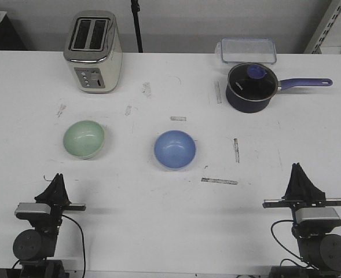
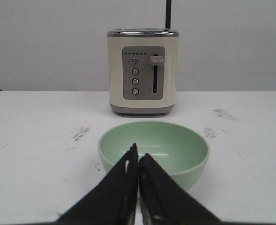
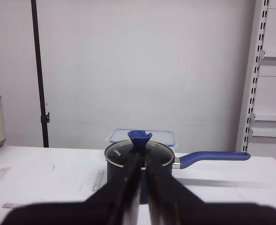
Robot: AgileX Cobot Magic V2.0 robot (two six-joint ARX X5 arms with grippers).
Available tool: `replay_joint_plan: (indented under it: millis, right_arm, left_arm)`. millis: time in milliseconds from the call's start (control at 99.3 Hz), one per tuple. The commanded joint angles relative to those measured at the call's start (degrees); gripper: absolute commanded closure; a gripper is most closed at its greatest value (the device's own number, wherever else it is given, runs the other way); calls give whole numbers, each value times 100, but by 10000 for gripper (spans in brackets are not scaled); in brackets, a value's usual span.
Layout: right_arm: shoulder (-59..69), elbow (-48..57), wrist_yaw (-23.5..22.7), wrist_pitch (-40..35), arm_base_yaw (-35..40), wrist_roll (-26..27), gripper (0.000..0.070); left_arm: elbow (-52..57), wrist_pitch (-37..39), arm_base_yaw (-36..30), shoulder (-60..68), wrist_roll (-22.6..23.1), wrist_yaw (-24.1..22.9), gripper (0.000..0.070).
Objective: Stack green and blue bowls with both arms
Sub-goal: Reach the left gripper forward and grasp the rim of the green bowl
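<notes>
The green bowl (image 1: 84,138) and blue bowl (image 1: 175,149) were set apart, unstacked. The left gripper (image 2: 138,161) and right gripper (image 3: 141,164) were apparently closed, empty, parked at the near edge.

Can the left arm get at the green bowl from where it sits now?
Probably yes. The green bowl sits straight ahead of the left gripper, with only bare table between them. The toaster stands well behind it. The fingers are shut, so they must open first.
</notes>
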Motion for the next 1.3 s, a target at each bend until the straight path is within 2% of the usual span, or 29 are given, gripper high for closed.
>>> replay_joint_plan:
  millis: [0,221,483,997,1288]
  right_arm:
    - [-7,-13,-2,90,4,74,690]
    - [-7,-13,-2,90,4,74,690]
    - [-7,-13,-2,90,4,74,690]
    - [-7,-13,-2,90,4,74,690]
    - [-7,-13,-2,90,4,74,690]
  left_arm:
    - [181,-63,7,44,-90,-35,699]
    - [1220,-927,7,527,-85,-37,699]
    - [2592,-1633,7,1939,-85,-35,699]
    - [4594,-2352,-9,4826,-96,33,698]
    - [6120,-4079,17,6212,-841,33,699]
